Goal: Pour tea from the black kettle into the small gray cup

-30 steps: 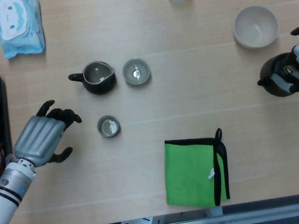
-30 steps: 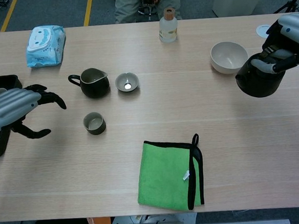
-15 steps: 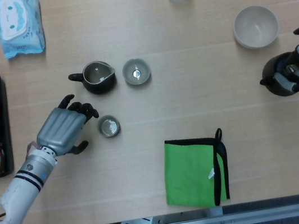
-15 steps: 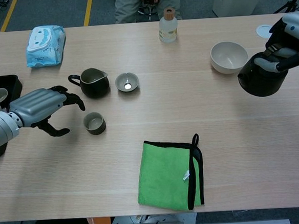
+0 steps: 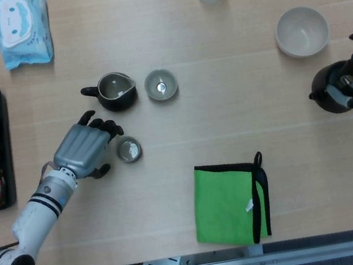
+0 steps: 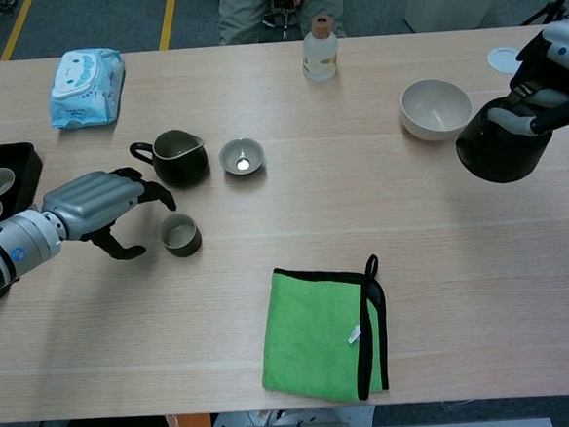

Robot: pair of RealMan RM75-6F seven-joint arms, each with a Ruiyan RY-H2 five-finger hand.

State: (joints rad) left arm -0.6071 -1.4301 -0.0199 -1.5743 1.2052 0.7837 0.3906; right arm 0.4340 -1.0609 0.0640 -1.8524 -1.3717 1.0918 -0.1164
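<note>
Pale woodgrain table (image 6: pixel 276 370): right robot hand (image 6: pixel 549 87) grips round black kettle (image 6: pixel 500 150); left robot hand (image 6: pixel 103 202) spread beside small gray cup (image 6: pixel 180 234).

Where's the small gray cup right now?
In the head view the gray cup stands left of centre, just right of the left hand, below the dark pitcher and up-left of the green cloth.
</note>
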